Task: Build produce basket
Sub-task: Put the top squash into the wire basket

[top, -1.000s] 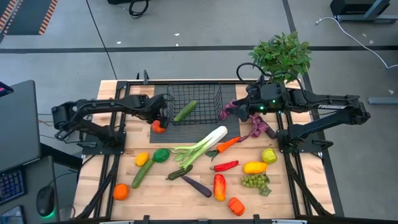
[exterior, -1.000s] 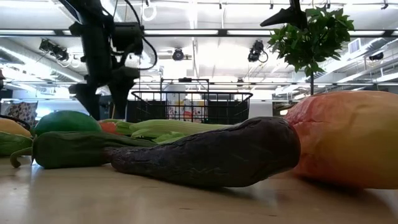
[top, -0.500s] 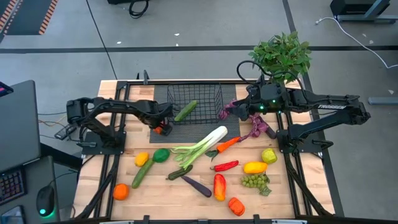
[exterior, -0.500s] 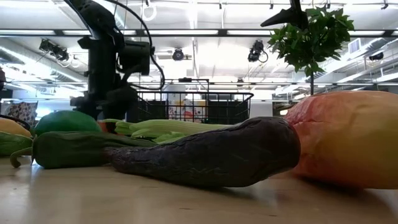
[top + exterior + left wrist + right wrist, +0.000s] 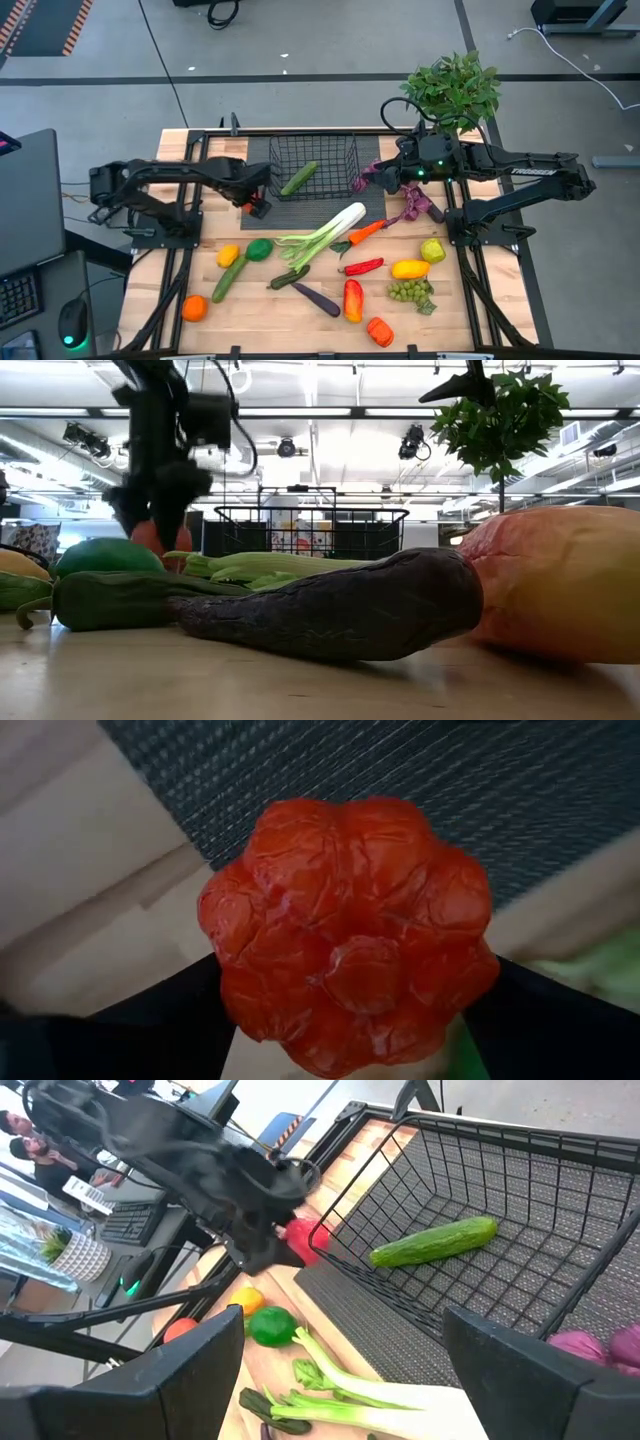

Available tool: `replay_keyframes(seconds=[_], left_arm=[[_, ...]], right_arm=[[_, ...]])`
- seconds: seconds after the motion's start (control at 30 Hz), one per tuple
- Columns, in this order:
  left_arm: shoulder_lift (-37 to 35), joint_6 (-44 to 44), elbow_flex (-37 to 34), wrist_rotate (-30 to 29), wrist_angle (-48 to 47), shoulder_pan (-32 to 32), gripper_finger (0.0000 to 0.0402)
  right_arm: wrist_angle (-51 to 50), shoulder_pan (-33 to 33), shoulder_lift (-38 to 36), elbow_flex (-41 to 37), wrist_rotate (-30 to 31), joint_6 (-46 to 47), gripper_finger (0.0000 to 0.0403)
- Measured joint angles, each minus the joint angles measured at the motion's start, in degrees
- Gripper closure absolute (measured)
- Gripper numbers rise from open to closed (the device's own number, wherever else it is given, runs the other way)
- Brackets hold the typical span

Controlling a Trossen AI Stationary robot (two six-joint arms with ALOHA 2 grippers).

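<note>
Black wire makes up the basket (image 5: 315,167), which is seen from above at the far middle of the table (image 5: 160,240), on a dark mat. One cucumber (image 5: 297,178) lies inside it. Just left of the basket, the left gripper (image 5: 256,206) is closed around a red pepper (image 5: 258,208), of which only a small bit can be seen. The right gripper (image 5: 372,178) hangs at the basket's right edge, by some purple vegetables (image 5: 418,203). The leek (image 5: 322,236) and other produce are spread over the near part of the table.

In the low view, much is hidden by a big dark eggplant (image 5: 340,608) up close. The red pepper (image 5: 150,536) is seen between the left gripper's fingers (image 5: 128,510), above the table.

In the left wrist view, the crinkled red pepper (image 5: 345,930) fills the middle, pinched by both fingers.

In the right wrist view, the right gripper's fingers (image 5: 195,1370) are spread wide and hold nothing. The purple vegetables are cut off at the edge.
</note>
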Motion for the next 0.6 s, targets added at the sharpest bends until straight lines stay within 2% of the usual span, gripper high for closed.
replay_keyframes(seconds=[0.07,0.17,0.27,0.4,0.5,0.6], left_arm=[[-2.5,0.0,3.0,-0.7,-4.0,0.0,0.0071],[-5.6,-1.9,8.1,-5.0,-7.9,0.0,0.0062],[-7.2,-2.7,13.1,-7.5,-5.2,0.5,0.0063],[-7.1,0.9,18.3,-8.0,8.6,0.4,0.0063],[-6.1,5.9,19.7,-7.9,23.0,0.4,0.0063],[-5.1,7.4,20.4,-8.3,32.4,0.1,0.0064]], right_arm=[[0.0,0.0,0.0,0.0,0.0,0.0,0.0059],[0.1,0.0,0.0,0.0,0.0,0.0,0.0059],[0.4,-0.4,0.0,0.0,0.1,-0.2,0.0059],[1.3,-0.9,0.0,0.0,0.6,-3.0,0.0059],[1.5,-1.5,0.0,0.0,0.6,-5.3,0.0059],[1.6,-2.1,0.0,0.0,0.2,-6.3,0.0059]])
